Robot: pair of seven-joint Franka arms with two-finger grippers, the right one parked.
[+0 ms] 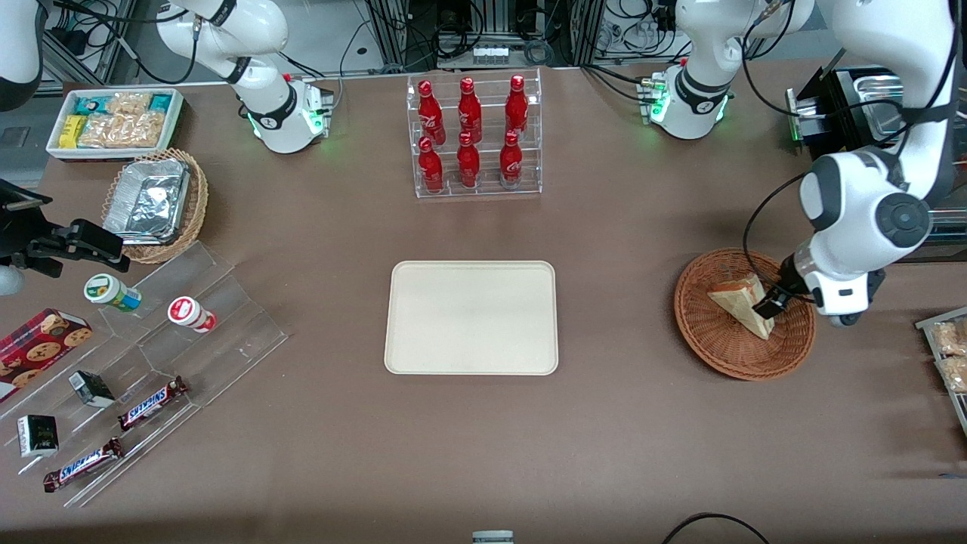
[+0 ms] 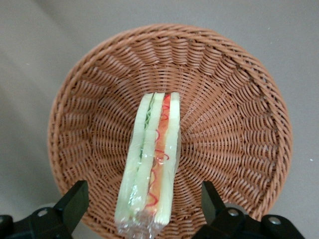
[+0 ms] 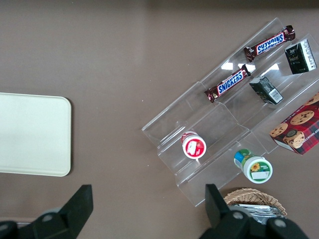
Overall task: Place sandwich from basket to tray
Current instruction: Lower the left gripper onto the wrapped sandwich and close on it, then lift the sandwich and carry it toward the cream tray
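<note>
The sandwich (image 1: 742, 302), a plastic-wrapped wedge of pale bread, lies in the reddish-brown wicker basket (image 1: 725, 361) toward the working arm's end of the table. In the left wrist view the sandwich (image 2: 152, 164) shows its green, orange and red layers on edge inside the basket (image 2: 239, 99). My left gripper (image 1: 772, 304) is low over the basket and open. Its two black fingers (image 2: 75, 199) stand on either side of the sandwich's near end with a gap on each side (image 2: 143, 201). The cream tray (image 1: 471, 317) lies bare at the table's middle, and its corner shows in the right wrist view (image 3: 30, 134).
A clear rack of red bottles (image 1: 474, 136) stands farther from the camera than the tray. A white bin of snacks (image 1: 113, 121), a tan basket with foil containers (image 1: 155, 200) and a clear stepped stand (image 1: 151, 363) lie toward the parked arm's end. Snack packets (image 1: 950, 351) lie in a tray at the front view's right edge.
</note>
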